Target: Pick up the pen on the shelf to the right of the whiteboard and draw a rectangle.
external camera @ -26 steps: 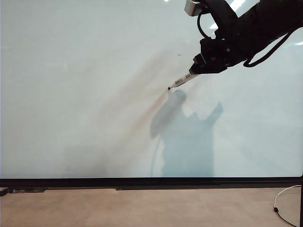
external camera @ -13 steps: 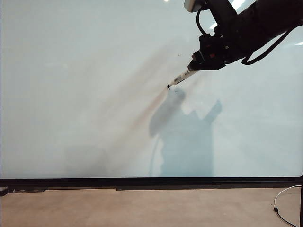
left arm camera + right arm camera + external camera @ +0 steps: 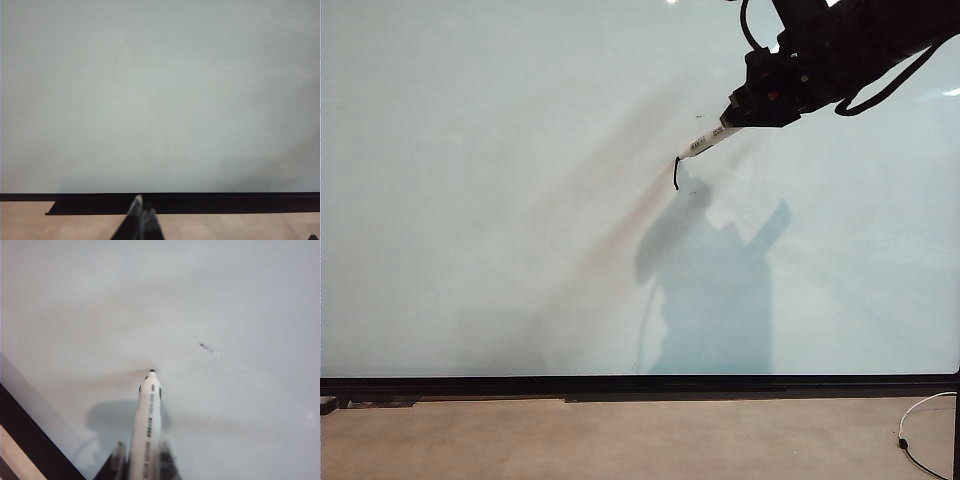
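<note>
The whiteboard [image 3: 500,200] fills nearly the whole exterior view. High on its right side my right gripper [image 3: 736,117] is shut on the pen [image 3: 708,142], a white marker with dark lettering. Its black tip touches the board at the upper end of a short, thin black line [image 3: 676,175]. No rectangle shows on the board, and the shelf is out of view. The right wrist view has the pen [image 3: 148,415] between my right gripper [image 3: 143,462] fingers, tip on the whiteboard [image 3: 225,300]. My left gripper [image 3: 142,204] is shut and empty, low before the whiteboard [image 3: 160,90].
A black frame edge [image 3: 640,385] runs along the board's bottom, with a brown surface [image 3: 620,440] below it. A thin white cable [image 3: 920,405] with a black plug lies at the lower right. Tiny dark specks [image 3: 205,346] mark the board near the pen.
My right gripper has moved up the board with the pen, and the tip has left a short black vertical line below it. The left gripper has not moved.
</note>
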